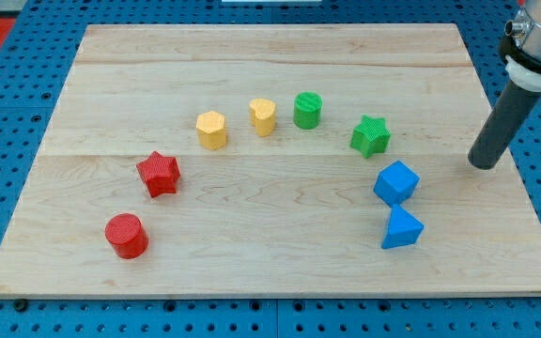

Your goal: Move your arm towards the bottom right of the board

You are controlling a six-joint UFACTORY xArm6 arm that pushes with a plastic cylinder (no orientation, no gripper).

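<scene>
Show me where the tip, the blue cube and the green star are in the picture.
my tip (483,165): camera view, very end of the dark rod.
blue cube (396,182): camera view, middle of its top face.
green star (370,134): camera view, centre of its top.

You are looking from one camera only, tilting down from above the near edge of the board (280,202), taking in its whole surface and the rod at the right.
</scene>
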